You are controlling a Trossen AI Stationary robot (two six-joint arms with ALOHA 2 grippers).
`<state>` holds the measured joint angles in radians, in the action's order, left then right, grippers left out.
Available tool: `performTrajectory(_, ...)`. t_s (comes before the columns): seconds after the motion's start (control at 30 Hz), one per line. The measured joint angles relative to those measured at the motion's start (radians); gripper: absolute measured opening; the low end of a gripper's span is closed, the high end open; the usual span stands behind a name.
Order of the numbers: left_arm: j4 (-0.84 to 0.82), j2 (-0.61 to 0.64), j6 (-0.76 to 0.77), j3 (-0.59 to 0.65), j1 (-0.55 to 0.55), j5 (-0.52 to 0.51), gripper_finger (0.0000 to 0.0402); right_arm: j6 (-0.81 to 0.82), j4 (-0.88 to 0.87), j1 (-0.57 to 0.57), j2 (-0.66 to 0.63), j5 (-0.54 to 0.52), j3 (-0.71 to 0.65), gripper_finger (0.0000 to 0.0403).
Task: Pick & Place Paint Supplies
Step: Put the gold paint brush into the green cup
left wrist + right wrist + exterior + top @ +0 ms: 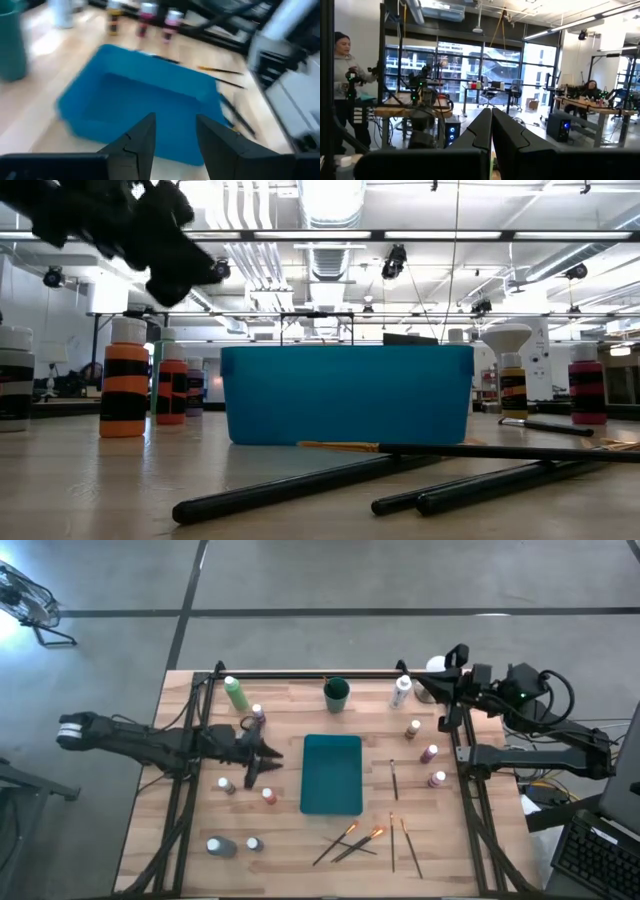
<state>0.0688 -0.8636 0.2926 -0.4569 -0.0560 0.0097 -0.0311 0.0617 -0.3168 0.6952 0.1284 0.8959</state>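
The left pincer, fingers apart and empty, hovers beside the teal tray (likely its drop-off); the right pincer, closed, waits at the worktop's far corner.

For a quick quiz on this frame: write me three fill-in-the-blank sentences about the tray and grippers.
1. The teal tray holds ____ paint supplies.
2. The left gripper hovers with its fingers ____ and nothing between them.
3. The right gripper, parked at the table's far right corner, is ____.

Missing words: no; apart; shut
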Motion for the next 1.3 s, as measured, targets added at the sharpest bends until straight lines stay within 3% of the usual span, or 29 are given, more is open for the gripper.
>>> performTrajectory(0.2, -0.3, -0.13, -0.062, -0.225, -0.221, -0.287, 0.0145, 0.005, -0.006, 0.0, 0.0, 0.0, 0.0, 0.0008)
performTrajectory(0.33, -0.408, -0.28, -0.106, -0.419, -0.343, -0.36, 0.0144, -0.003, -0.022, 0.0, -0.001, 0.0, 0.0, 0.0008)
performTrajectory(0.5, -0.449, -0.464, -0.2, -0.605, -0.418, -0.346, 0.0144, -0.003, -0.073, 0.0, 0.0, 0.0, 0.0, 0.0008)
performTrajectory(0.73, -0.515, -0.71, -0.226, -0.828, -0.43, -0.21, 0.0144, 0.002, -0.118, 0.0, 0.001, 0.0, 0.0, 0.0008)
performTrajectory(0.97, -0.766, -0.937, -0.203, -1.037, -0.431, -0.178, 0.0144, 0.005, -0.114, 0.0, 0.0, -0.05, 0.0, 0.0008)
performTrajectory(1.3, -0.825, -1.069, -0.214, -1.118, -0.432, -0.133, 0.0145, 0.005, -0.113, 0.0, 0.0, -0.053, 0.0, 0.0008)
